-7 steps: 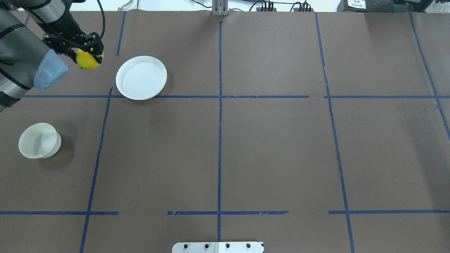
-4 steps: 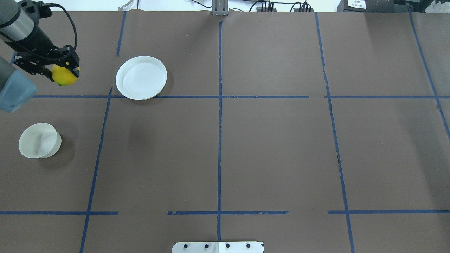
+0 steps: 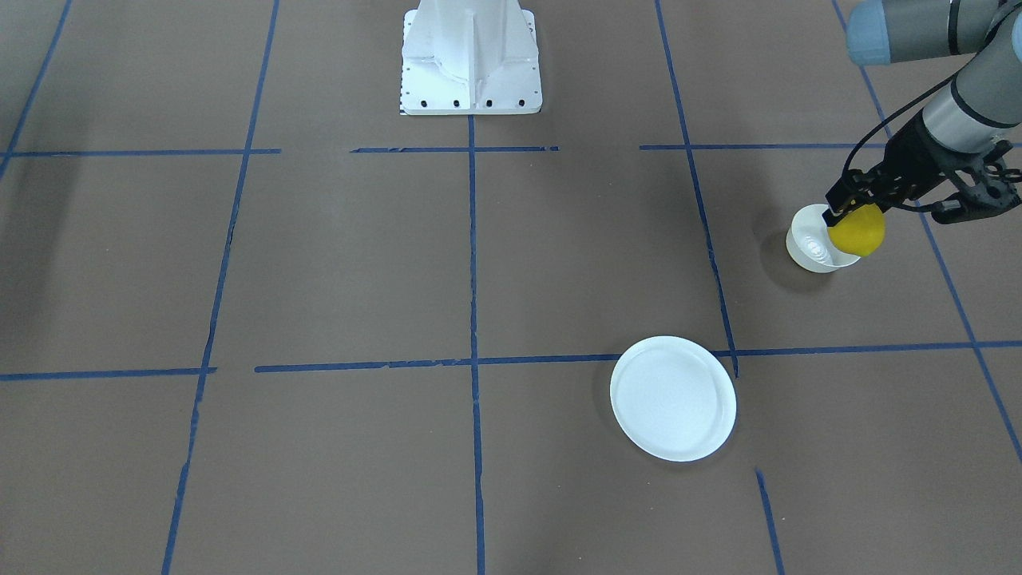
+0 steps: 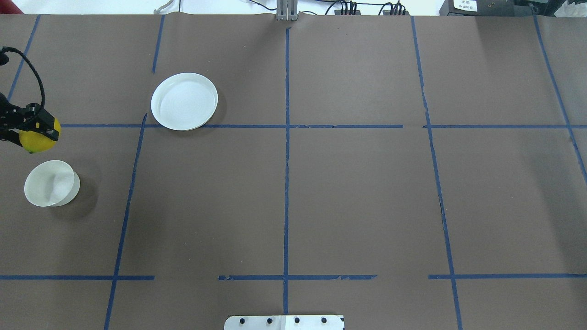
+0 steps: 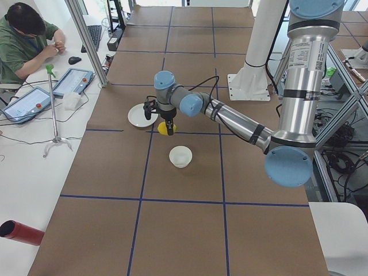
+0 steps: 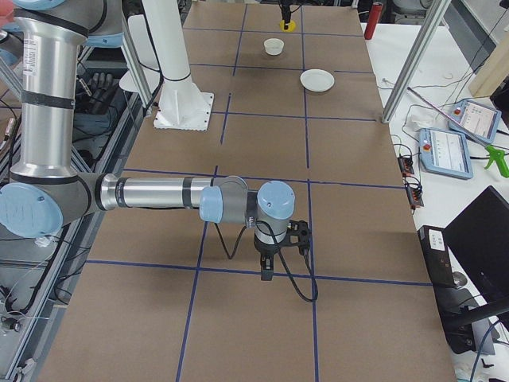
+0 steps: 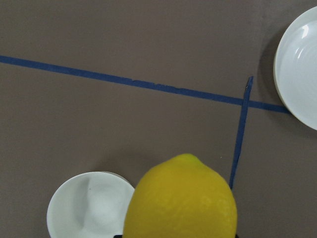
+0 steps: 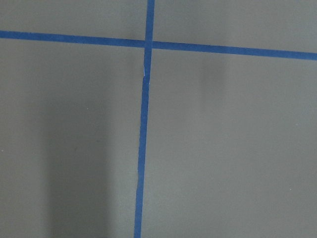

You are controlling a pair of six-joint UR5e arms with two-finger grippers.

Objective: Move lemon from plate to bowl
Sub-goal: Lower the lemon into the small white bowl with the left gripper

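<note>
Lemon [image 3: 857, 229] hangs above the bench [image 3: 319, 263], grasped tight in the left gripper [image 3: 856, 212], close to the bowl [image 3: 808, 246] but outside its rim. Plate [image 3: 673, 398] lies farther off, touching a blue tape line [image 3: 559, 361]. Right gripper [image 6: 267, 274] hovers low over the bench's opposite end; it is wide open.

Brown counter [image 4: 357, 197] gridded with blue tape [image 4: 286, 183], white base plate [image 3: 471, 56] on it. Off to the side a guy in green [image 5: 23, 43] sits by two tablets [image 5: 72, 81]; red tube [image 5: 20, 233] nearby.
</note>
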